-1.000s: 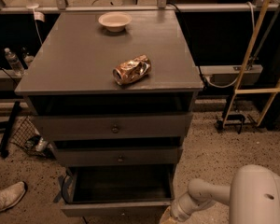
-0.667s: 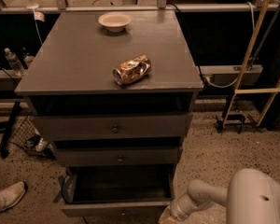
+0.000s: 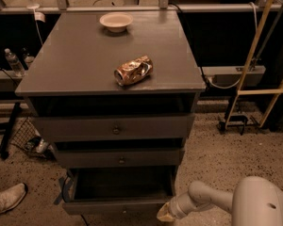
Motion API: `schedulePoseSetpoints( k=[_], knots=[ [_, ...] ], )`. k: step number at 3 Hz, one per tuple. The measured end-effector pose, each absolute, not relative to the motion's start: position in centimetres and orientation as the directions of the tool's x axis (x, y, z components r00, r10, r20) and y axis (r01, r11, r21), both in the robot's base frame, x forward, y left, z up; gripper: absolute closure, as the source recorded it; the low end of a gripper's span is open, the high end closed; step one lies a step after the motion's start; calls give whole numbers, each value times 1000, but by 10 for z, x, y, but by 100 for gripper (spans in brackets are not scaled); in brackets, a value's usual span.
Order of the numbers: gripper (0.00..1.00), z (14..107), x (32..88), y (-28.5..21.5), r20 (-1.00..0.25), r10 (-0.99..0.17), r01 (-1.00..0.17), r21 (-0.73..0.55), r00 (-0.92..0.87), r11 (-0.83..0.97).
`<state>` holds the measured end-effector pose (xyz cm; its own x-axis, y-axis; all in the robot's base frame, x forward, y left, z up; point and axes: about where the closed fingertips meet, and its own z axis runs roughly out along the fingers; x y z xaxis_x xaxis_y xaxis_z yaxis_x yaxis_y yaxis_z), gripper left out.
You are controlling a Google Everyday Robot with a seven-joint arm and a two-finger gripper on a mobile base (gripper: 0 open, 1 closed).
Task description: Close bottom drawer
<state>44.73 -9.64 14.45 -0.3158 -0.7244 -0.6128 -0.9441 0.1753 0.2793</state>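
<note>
The bottom drawer [image 3: 118, 205] is the lowest of the dark grey cabinet's three and stands pulled out, its dark inside showing. Its flat front runs along the bottom edge of the camera view. My gripper [image 3: 164, 215] is at the lower right end of that front, at the tip of my white arm [image 3: 212, 199], close to or touching the drawer's right corner. Its tip is just inside the frame's edge.
Two upper drawers with small round knobs [image 3: 116, 130] are slightly out. On the cabinet top [image 3: 75, 60] lie a crumpled can [image 3: 133, 71] and a white bowl [image 3: 116, 20]. A shoe [image 3: 7, 199] lies on the floor at left, a yellow ladder-like frame [image 3: 254, 65] at right.
The arm has shifted slightly to the left toward the drawer's right corner. The drawer looks slightly less far out than before.
</note>
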Motion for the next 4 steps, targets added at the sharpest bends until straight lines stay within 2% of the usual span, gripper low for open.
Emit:
schedulePoseSetpoints(
  k=[2,4],
  knots=[
    [100,153,484,-71,-713,-662,-972,198,-232,127],
    [100,173,523,-42,-758,-641,-992,108,-123,63]
  ],
)
